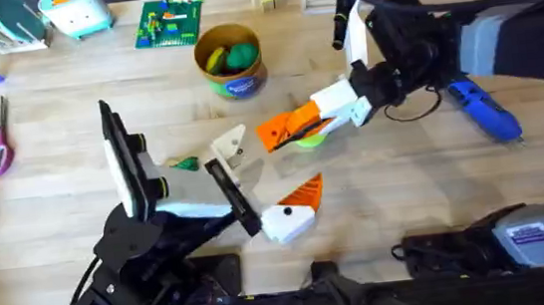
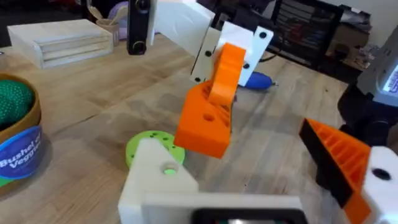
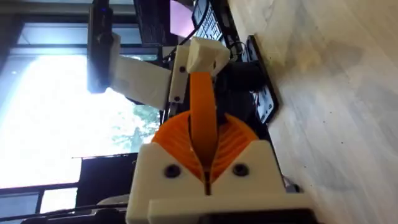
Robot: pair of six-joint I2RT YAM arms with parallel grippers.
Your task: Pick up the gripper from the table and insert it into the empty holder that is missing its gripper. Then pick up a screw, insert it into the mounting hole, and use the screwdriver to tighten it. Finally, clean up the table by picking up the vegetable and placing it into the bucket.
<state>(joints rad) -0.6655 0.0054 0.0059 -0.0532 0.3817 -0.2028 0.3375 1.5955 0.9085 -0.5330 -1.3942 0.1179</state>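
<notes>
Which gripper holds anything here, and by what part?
The right gripper pinches the orange gripper pad by its thin upper end; the left gripper holds nothing.

The small orange ribbed plastic wedge pad point(image 1: 288, 127) hangs tilted above the desk, pinched between orange-tipped fingers, just beside the off-white angular plastic holder point(image 1: 232, 148); the blue-handled screwdriver point(image 1: 484, 110) lies flat at the right; the small dark-green toy vegetable point(image 1: 186, 164) lies left of the holder; the tan-yellow round bucket point(image 1: 229, 59) stands upright behind.
</notes>
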